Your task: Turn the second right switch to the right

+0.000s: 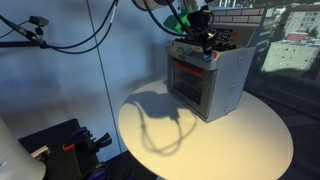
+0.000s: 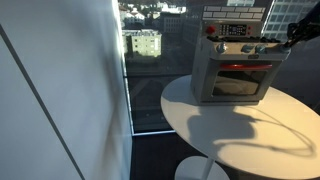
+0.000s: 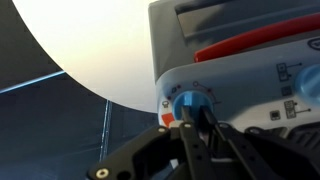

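Above the round table (image 3: 90, 40), closed fingers (image 3: 203, 135) pinch a blue oven knob (image 3: 188, 102).

1. the switch (image 3: 186, 100) was a round blue knob, its pointer direction not readable.
2. it sat near one end of the pale control panel (image 3: 250, 95) of the toy oven (image 3: 230, 30), ringed by small printed marks.
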Robot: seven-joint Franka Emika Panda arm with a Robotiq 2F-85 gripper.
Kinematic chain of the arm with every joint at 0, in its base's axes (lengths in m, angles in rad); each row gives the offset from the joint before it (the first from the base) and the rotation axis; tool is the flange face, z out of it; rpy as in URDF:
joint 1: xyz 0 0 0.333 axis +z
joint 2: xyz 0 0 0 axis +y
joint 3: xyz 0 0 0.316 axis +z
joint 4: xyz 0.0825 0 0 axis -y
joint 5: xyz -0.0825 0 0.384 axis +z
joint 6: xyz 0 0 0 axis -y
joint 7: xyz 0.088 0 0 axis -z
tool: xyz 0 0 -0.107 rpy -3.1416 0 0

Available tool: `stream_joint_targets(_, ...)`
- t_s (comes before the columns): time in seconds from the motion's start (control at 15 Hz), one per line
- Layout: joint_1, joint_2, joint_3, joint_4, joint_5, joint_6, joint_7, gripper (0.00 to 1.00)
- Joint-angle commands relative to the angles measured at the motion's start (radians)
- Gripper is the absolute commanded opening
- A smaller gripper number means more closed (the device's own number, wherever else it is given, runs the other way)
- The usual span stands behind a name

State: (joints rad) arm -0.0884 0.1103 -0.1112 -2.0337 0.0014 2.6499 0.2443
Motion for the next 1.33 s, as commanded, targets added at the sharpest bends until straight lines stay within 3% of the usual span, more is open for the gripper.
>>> stream_joint_targets(0.0, -0.006, 0.018, -0.007, 0.027, 0.001, -0.001, -0.017, 0.06)
stream_joint_targets(0.4, -0.011, 0.018, -0.008, 0.027, 0.035, -0.009, -0.003, 0.05)
stream_joint_targets(1.27, -0.03, -0.008, -0.013, 0.005, 0.267, -0.011, 0.073, 0.05)
